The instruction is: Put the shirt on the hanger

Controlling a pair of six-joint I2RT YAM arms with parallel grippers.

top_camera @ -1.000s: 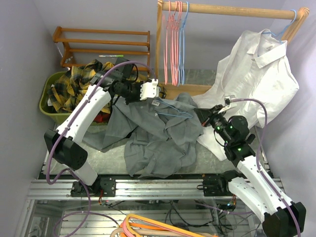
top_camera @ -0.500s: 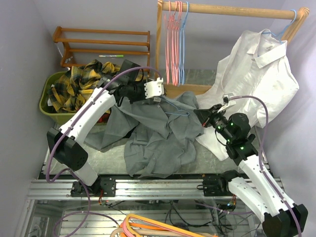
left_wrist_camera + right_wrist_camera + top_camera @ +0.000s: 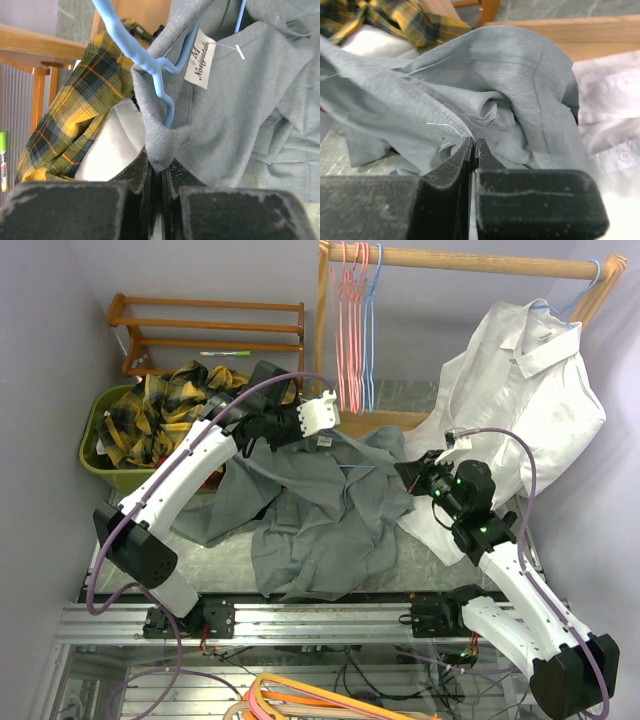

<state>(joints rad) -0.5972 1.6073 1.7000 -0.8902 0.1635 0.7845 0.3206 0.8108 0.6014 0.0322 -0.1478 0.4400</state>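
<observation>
Beside the hanger [image 3: 150, 65], a white tag [image 3: 199, 60] on the shirt [image 3: 240, 110] reads "M".

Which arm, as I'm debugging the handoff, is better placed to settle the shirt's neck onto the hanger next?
Probably left. The left gripper is shut on the shirt near its neck label, right beside the hanger. The right gripper pinches a fold with no hanger in its view.
</observation>
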